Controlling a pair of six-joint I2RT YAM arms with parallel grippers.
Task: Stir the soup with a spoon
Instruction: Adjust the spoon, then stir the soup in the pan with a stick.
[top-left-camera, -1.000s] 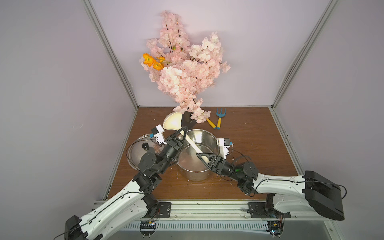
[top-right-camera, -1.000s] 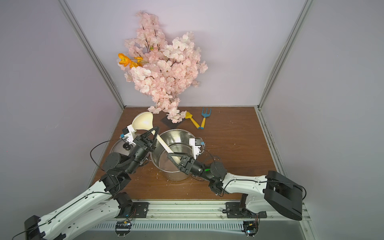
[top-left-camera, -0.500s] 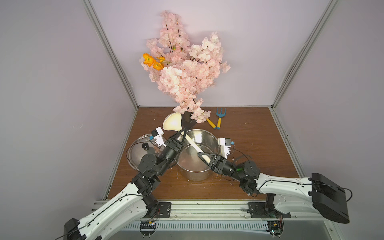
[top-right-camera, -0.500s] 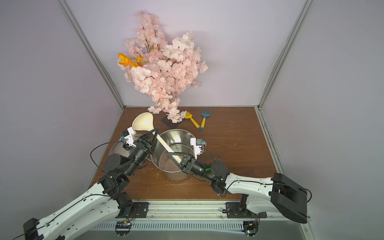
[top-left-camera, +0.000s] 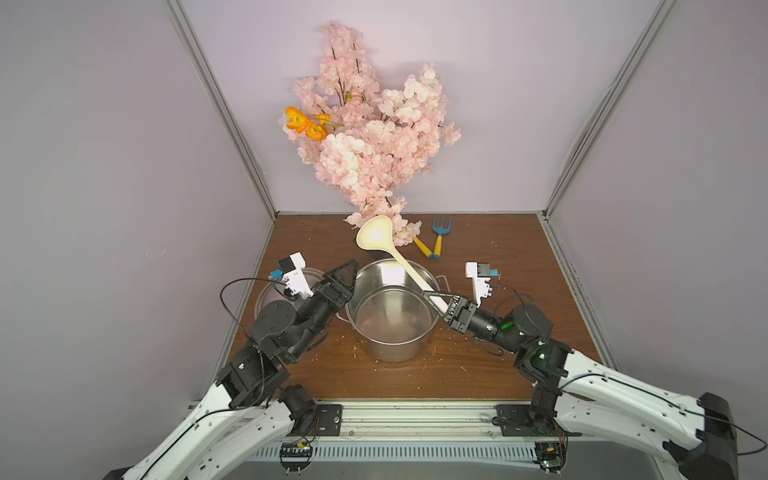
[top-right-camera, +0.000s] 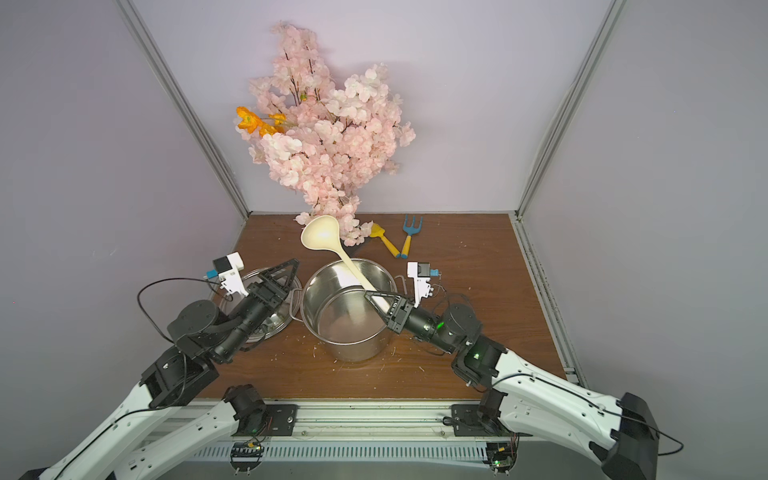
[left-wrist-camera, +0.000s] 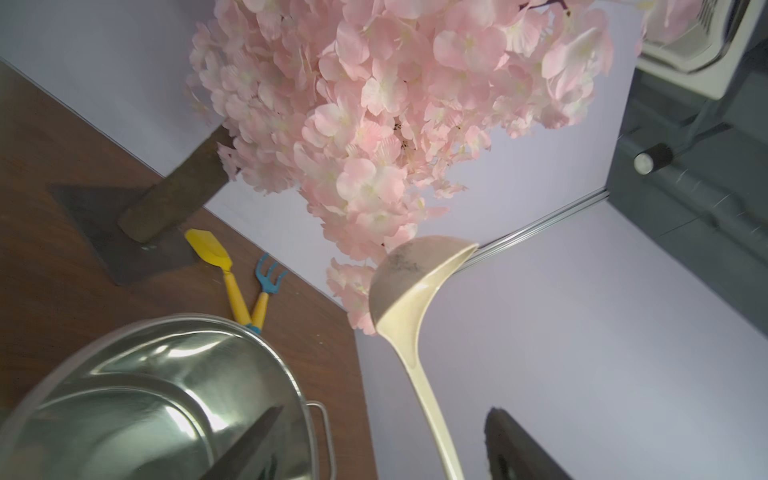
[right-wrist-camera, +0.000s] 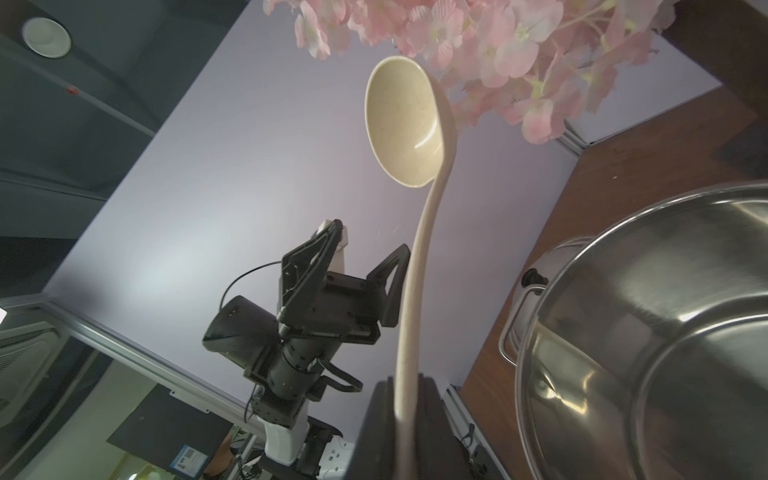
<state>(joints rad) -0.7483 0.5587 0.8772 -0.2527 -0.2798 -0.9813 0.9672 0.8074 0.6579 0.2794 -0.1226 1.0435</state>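
while the right gripper (top-left-camera: 430, 297) is clamped tight on the tail of the spoon (top-left-camera: 405, 266), both top views show that cream ladle slanting up from the right rim of the pot (top-left-camera: 390, 349), across the opening, with its round deep bowl hollow-side up past the far rim and close to the pink blossom (top-left-camera: 374, 145). the pot's inside looks like bare shiny steel. the left gripper (top-left-camera: 352, 276) stands spread wide at the pot's left rim, holding nothing, above a lid (top-left-camera: 266, 291) that lies just beside the pot. bare table (top-left-camera: 519, 332) opens on the right, and two yellow-handled garden tools (top-left-camera: 437, 245) lie near the back wall. from the left wrist, the slim handle shows between two dark spread fingers (left-wrist-camera: 249, 444), the bowl's underside against the wall, well above the pot rim. from the right wrist, dark pads (right-wrist-camera: 378, 428) pinch the handle from both sides, the bowl sits just under the petals, and the left gripper is apart, behind the handle.
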